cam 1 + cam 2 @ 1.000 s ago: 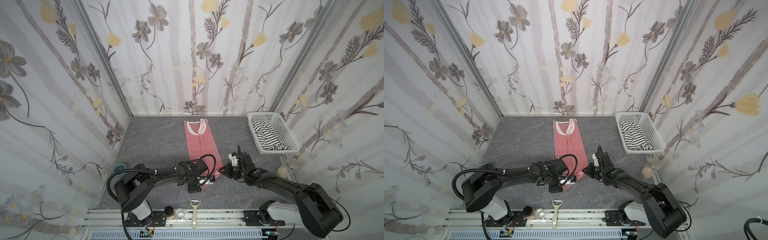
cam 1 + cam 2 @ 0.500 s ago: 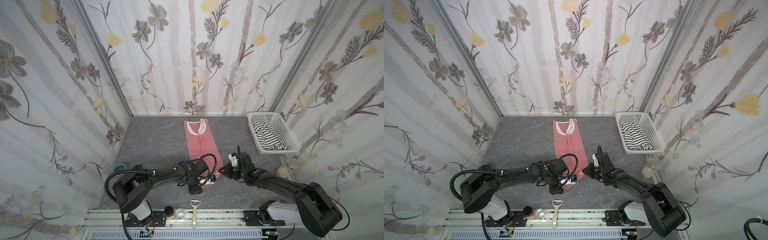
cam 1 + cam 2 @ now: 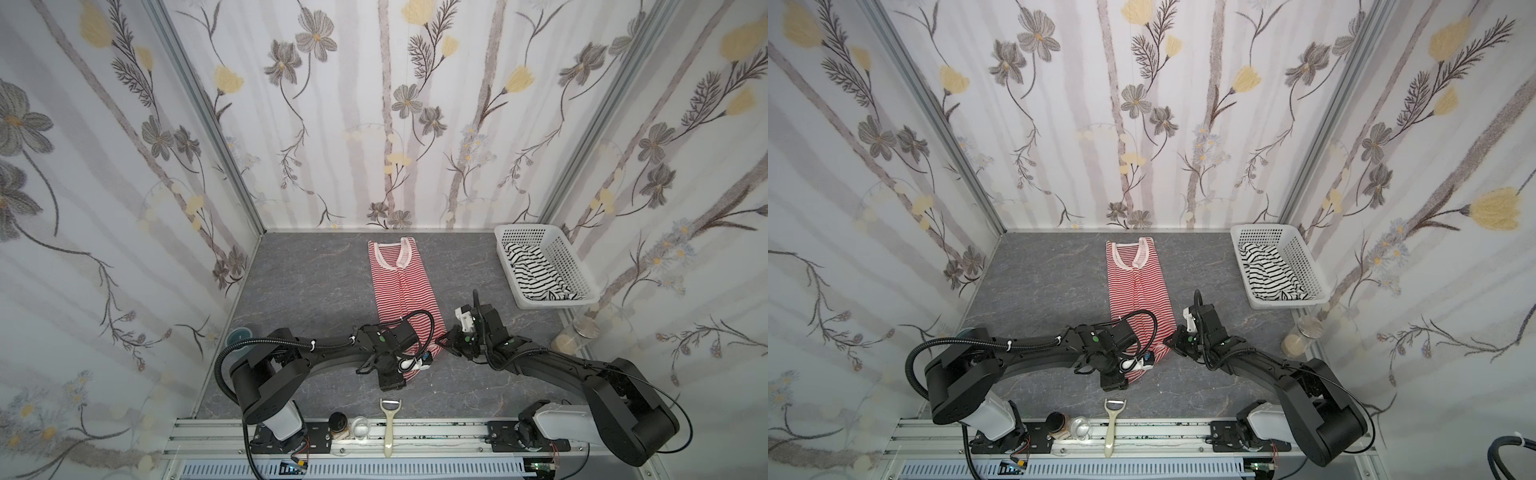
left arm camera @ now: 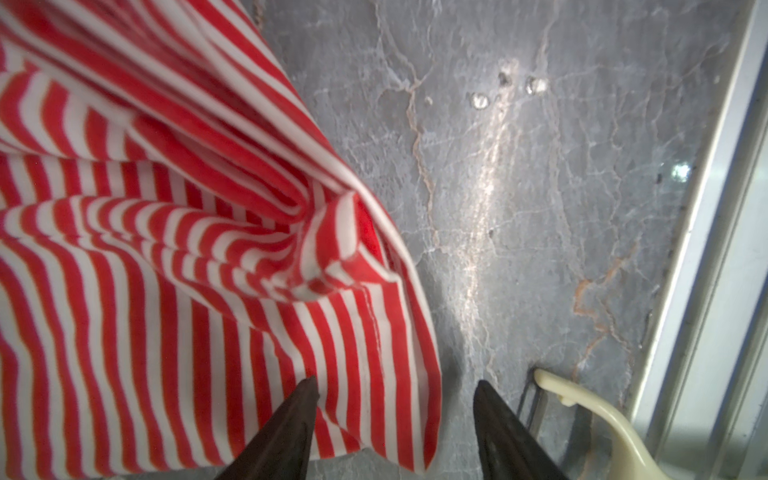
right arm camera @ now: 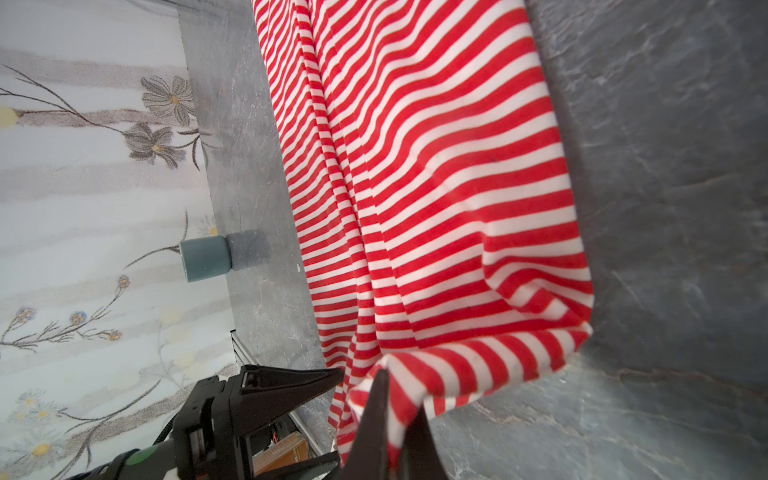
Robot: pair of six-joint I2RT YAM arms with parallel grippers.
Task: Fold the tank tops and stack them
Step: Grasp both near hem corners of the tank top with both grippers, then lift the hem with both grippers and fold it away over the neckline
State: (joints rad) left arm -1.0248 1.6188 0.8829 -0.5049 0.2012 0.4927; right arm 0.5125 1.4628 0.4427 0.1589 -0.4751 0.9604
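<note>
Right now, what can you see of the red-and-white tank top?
The red-and-white tank top is soft striped knit with white edging at neck and armholes. It lies folded into a narrow strip on the grey table, neck toward the back wall. The right gripper pinches a lifted hem corner; the open left gripper straddles the opposite corner.

Both top views look steeply down from high above the near edge onto the whole tabletop, sharing almost the same scene. Each wrist camera looks close along its jaws: left gripper at lower centre, right gripper likewise; both share the red-and-white tank top near its hem.
</note>
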